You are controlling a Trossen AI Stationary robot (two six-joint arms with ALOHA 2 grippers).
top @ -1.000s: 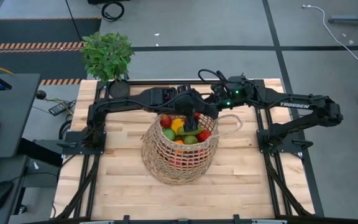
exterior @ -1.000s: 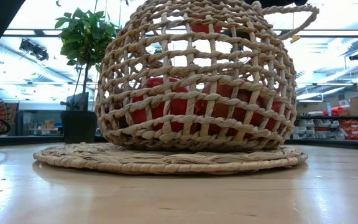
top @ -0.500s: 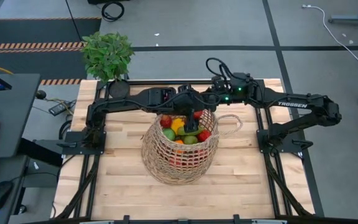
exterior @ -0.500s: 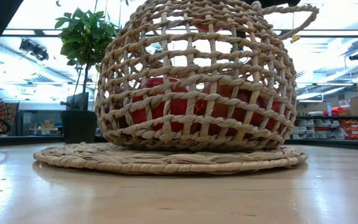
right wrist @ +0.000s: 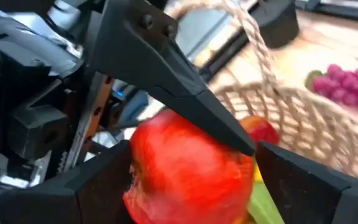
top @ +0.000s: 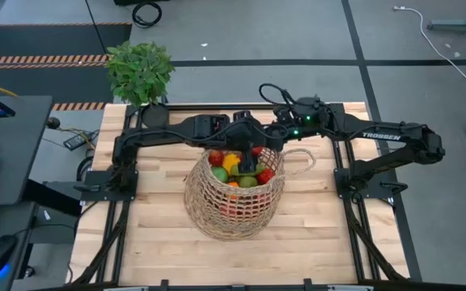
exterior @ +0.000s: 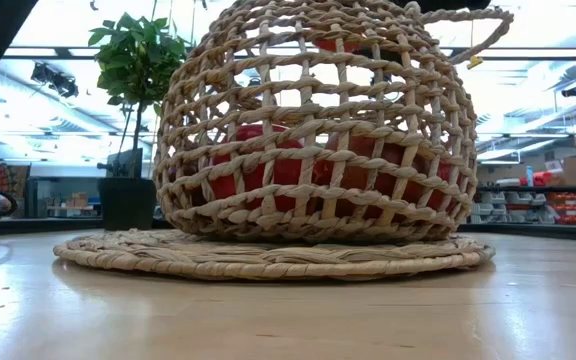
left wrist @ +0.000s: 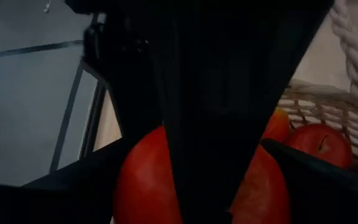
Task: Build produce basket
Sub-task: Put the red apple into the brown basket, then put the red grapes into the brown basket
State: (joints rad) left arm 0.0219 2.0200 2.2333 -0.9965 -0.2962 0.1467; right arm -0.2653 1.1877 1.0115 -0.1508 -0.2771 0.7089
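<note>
Hidden: in the high view both arms overlap at the basket's far rim, so the fingertips cannot be made out there; the left wrist view is mostly blocked by dark arm parts.
Right gripper (right wrist: 229, 155): fingers clamped on a red apple (right wrist: 185, 171), held just above the basket's (top: 233, 202) rim.
Left gripper (top: 245, 155): over the same rim, beside the right gripper; its fingers are apart.
Basket contents: produce (top: 237, 171) piled below the fingers – red, green, yellow and orange pieces; purple grapes (right wrist: 348, 84) beyond the held apple.
Basket base: on a round woven mat (exterior: 268, 258), red fruit showing through the weave.
</note>
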